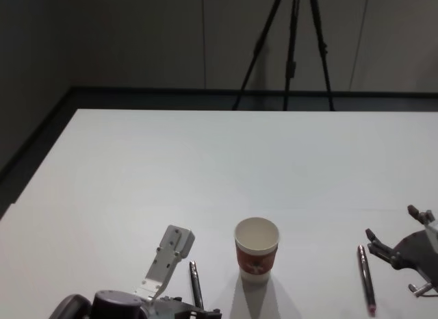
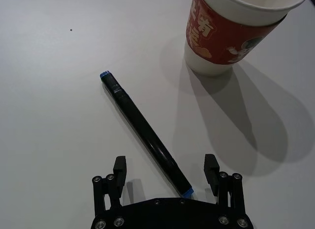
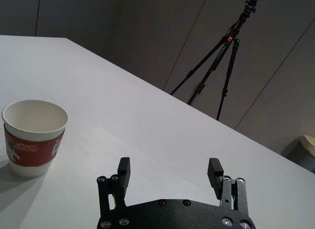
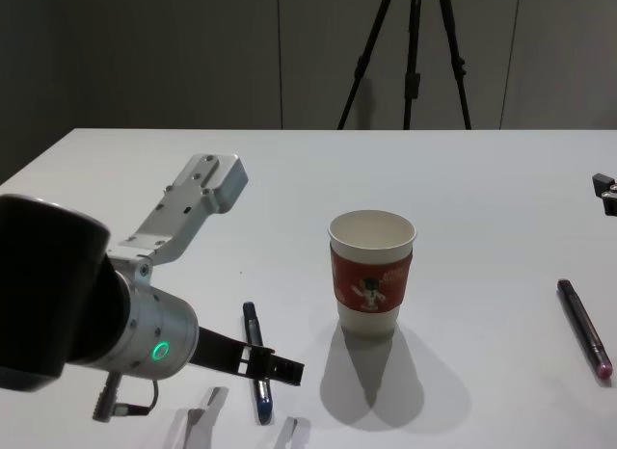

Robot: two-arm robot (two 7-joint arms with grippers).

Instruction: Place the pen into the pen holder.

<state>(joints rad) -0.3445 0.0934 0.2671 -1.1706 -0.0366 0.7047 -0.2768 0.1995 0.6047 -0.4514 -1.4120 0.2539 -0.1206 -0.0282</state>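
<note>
**Left gripper [image 2: 165, 162] over pen [image 2: 140, 126], no grip yet**

The pen is light, stiff and smooth-barrelled, so it will likely roll or slip. Best taken mid-barrel, across its width. It lies flat on the table [image 1: 205, 161], just left of the holder [image 2: 221, 42], which stands upright and empty. The holder is paper, so probably easy to tip. The left gripper's fingers are spread wide, and the pen's near end runs diagonally between them, touching neither. Most of the barrel sticks out past the fingertips — a reach forward looks needed before closing. The right gripper [image 3: 169, 165] sits at the table's right, fingers also spread, holding nothing — a second pen [image 1: 366, 278] lies just beside it.
</note>
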